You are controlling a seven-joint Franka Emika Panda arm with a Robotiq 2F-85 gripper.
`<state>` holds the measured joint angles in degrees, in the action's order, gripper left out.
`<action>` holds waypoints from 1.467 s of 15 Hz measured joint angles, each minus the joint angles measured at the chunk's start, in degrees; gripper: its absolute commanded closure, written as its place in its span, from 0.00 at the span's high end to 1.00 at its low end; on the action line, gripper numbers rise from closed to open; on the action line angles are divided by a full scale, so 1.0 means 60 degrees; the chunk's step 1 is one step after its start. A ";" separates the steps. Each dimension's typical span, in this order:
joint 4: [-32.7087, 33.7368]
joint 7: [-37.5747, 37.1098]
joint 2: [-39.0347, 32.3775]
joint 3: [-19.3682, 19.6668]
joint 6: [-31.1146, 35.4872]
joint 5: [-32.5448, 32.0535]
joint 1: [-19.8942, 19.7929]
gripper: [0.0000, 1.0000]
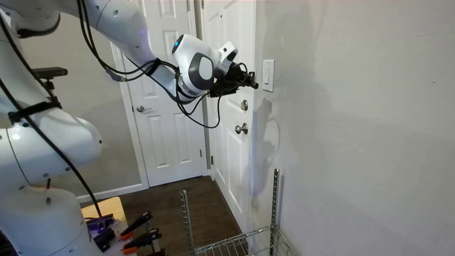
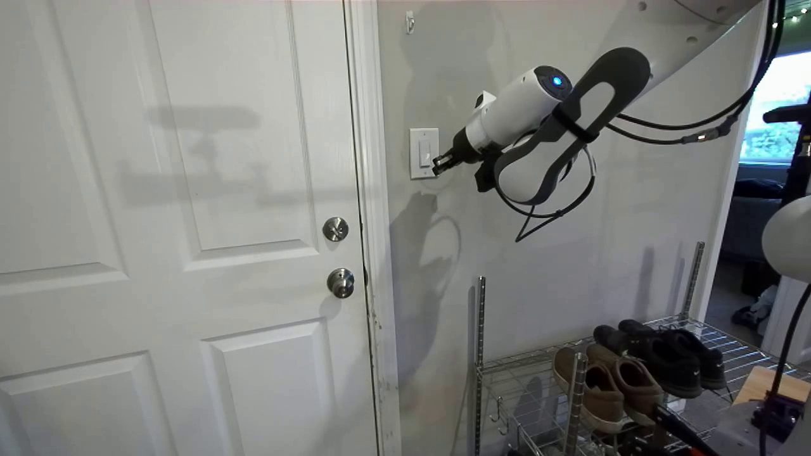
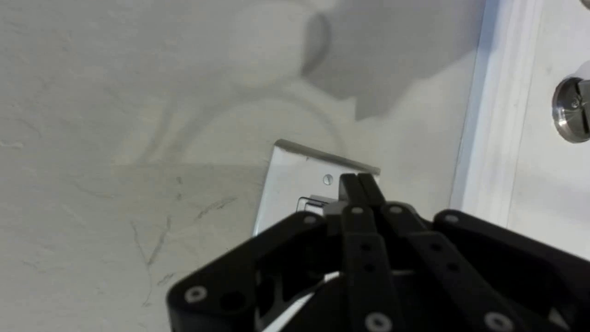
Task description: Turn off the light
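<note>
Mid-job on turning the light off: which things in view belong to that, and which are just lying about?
For the job:
light switch, in its white wall plate
gripper, fingers shut

Just around:
brown shoes
black shoes
wire rack under them
door knob

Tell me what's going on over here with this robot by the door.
A robot arm is stretched out toward a white light switch on the wall beside the door, seemingly to turn off the light. Its pincer is shut, holding nothing, with the tips pointed close to the switch. An exterior view shows a gap there, so it doesn't look pressed at this moment.
</note>
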<state>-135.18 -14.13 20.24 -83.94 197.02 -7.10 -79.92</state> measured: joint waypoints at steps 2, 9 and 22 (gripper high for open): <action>0.0327 -0.0024 0.0145 -0.0539 0.0000 0.0015 -0.0592 0.04; 0.1266 -0.0012 0.1035 -0.1918 0.0000 0.1275 -0.2132 0.04; 0.0986 -0.0012 0.1791 -0.1743 -0.1559 0.2039 -0.1789 0.03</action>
<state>-129.27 -14.21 30.99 -94.40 187.67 5.13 -90.66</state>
